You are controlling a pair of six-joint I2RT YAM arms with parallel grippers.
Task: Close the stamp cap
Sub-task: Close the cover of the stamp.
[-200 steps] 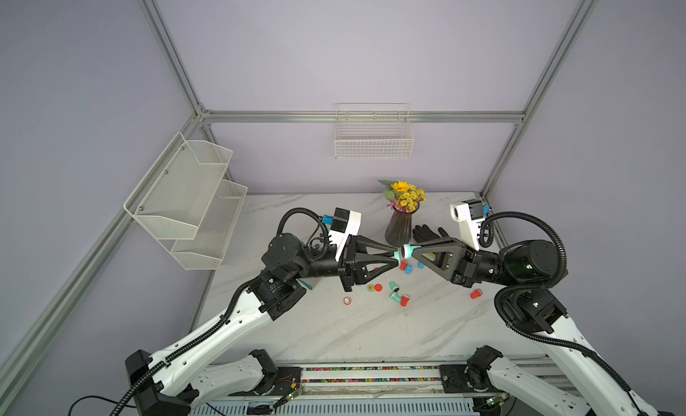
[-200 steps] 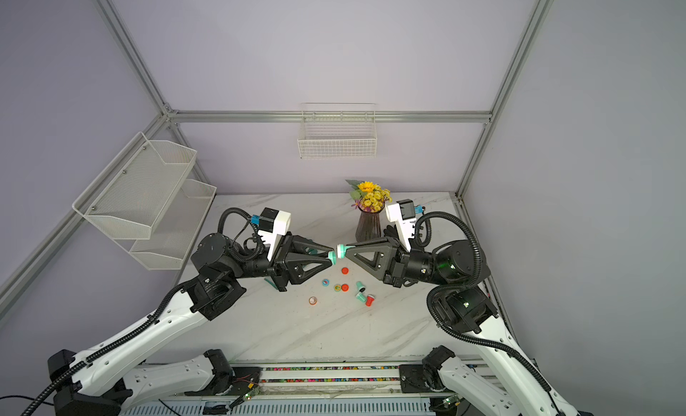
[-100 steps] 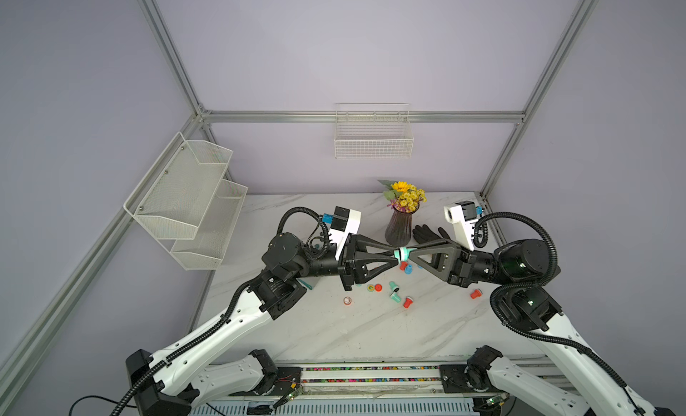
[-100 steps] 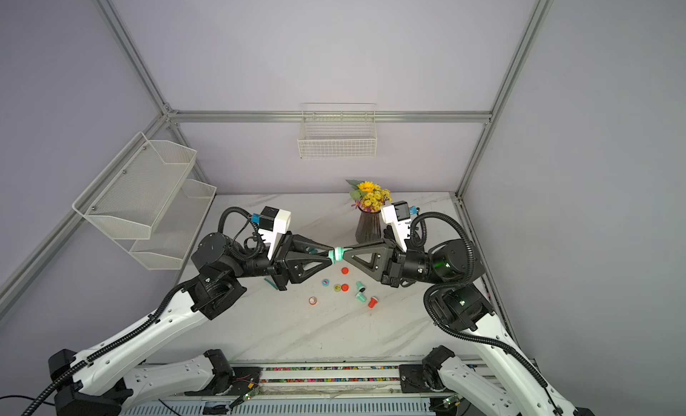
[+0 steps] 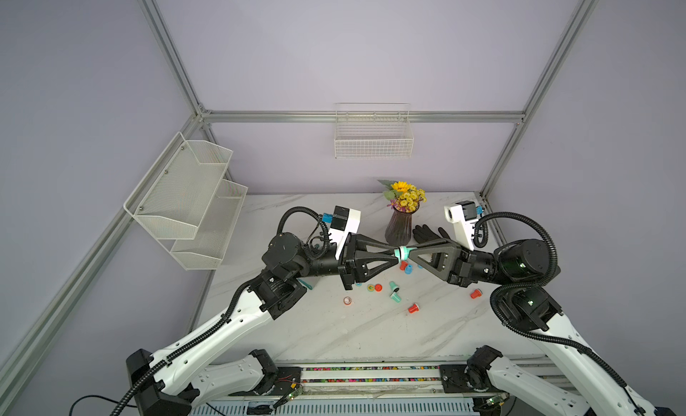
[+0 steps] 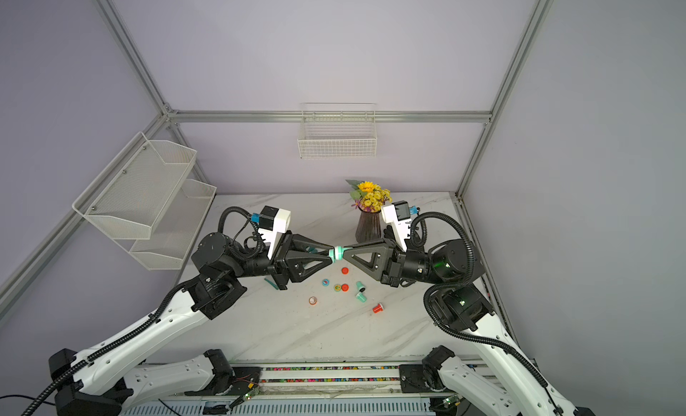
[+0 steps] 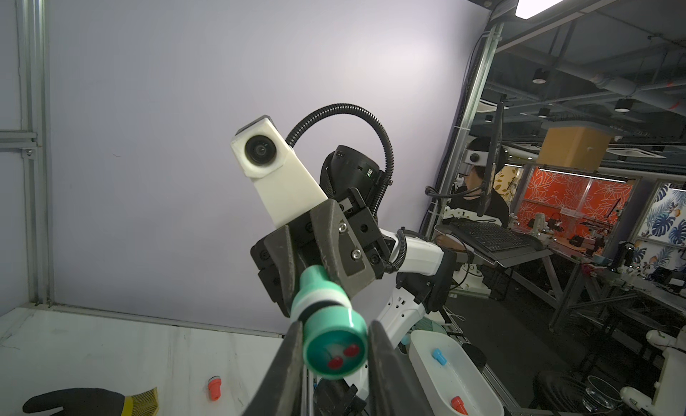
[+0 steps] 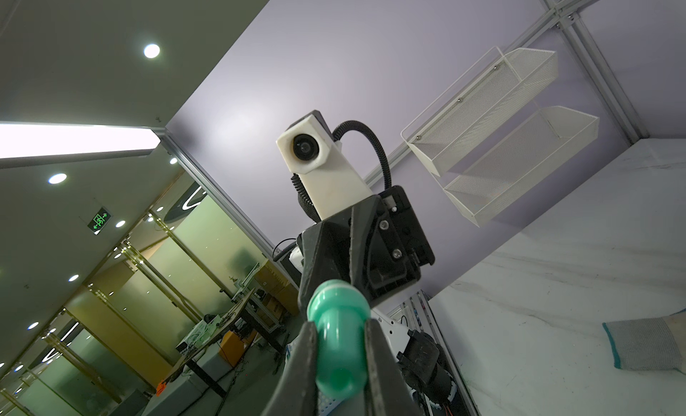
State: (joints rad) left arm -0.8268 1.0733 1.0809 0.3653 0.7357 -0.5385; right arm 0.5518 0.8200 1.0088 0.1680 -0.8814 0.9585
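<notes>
A teal stamp (image 5: 405,253) and its teal cap (image 5: 399,254) hang joined end to end above the marble table (image 5: 334,332), between my two grippers, in both top views. The left gripper (image 5: 396,255) (image 6: 330,255) is shut on the cap (image 7: 336,349), whose end face shows two red cherries. The right gripper (image 5: 410,253) (image 6: 344,253) is shut on the stamp's rounded handle (image 8: 339,358). In the left wrist view a white ring (image 7: 319,297) and a thin dark seam lie between cap and stamp.
Loose red, teal and blue stamps and caps lie on the table below the grippers, such as a red one (image 5: 413,308) and a teal one (image 5: 395,296). A vase of yellow flowers (image 5: 401,224) and a black glove (image 5: 427,234) stand behind. White wire racks (image 5: 185,202) hang at the left.
One second ago a small gap separated the cap and the stamp. The right gripper moved left, and the two teal parts now meet.
</notes>
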